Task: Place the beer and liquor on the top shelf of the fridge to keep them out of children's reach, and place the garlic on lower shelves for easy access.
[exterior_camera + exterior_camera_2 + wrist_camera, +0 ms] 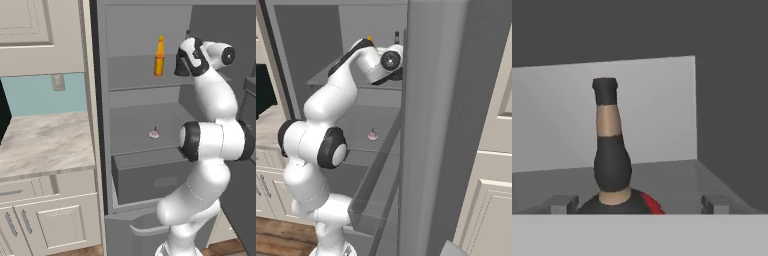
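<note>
Stood upright on the top shelf of the fridge (135, 75): the liquor (612, 150).
Sat at twelve o'clock of the gripper (639, 205), between fingers (562, 204) spread apart, untouched.

no readable text, labels or numbers anywhere

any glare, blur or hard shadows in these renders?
Left base view: flat, even light, no glare; beer sharp. Right base view: fridge wall looms large, garlic small and soft. Hand view: liquor slightly soft-edged, no cast shadow.

Beer (159, 56), liquor (612, 150) on top shelf (135, 80)
</note>
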Controlling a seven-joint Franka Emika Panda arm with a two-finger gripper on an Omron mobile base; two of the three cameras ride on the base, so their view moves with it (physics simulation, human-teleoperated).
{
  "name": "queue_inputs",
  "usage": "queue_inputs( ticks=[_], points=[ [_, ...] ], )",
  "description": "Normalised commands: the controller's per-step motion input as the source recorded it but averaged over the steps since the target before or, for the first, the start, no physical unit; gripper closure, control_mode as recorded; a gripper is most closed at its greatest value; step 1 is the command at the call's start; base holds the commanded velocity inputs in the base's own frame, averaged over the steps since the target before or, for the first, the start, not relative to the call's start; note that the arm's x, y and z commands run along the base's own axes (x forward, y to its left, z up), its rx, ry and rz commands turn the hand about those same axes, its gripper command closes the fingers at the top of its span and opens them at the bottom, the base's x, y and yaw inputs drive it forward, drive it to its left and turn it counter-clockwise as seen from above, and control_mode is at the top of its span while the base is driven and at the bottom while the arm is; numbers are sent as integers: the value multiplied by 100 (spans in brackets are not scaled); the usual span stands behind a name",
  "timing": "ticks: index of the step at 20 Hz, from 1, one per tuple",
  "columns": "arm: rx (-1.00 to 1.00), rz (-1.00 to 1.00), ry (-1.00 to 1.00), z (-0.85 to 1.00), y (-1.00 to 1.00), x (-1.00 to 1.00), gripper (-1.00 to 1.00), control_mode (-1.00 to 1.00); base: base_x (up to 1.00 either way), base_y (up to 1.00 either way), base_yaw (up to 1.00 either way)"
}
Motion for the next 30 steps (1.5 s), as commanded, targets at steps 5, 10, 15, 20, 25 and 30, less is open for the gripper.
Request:
queue_inputs(
  ticks=[5,10,15,20,25,30],
  points=[
    [-15,0,4,14,32,-78,-100,-100,0,0,0],
    [-18,0,5,14,49,-81,-100,-100,0,0,0],
    [-16,0,8,1,38,-98,-100,-100,0,0,0],
    [-7,-7,22,1,32,-100,-100,-100,0,0,0],
    [0,-15,31,5,32,-100,-100,-100,0,0,0],
    [0,-16,21,-11,40,-100,-100,-100,0,0,0]
  ],
)
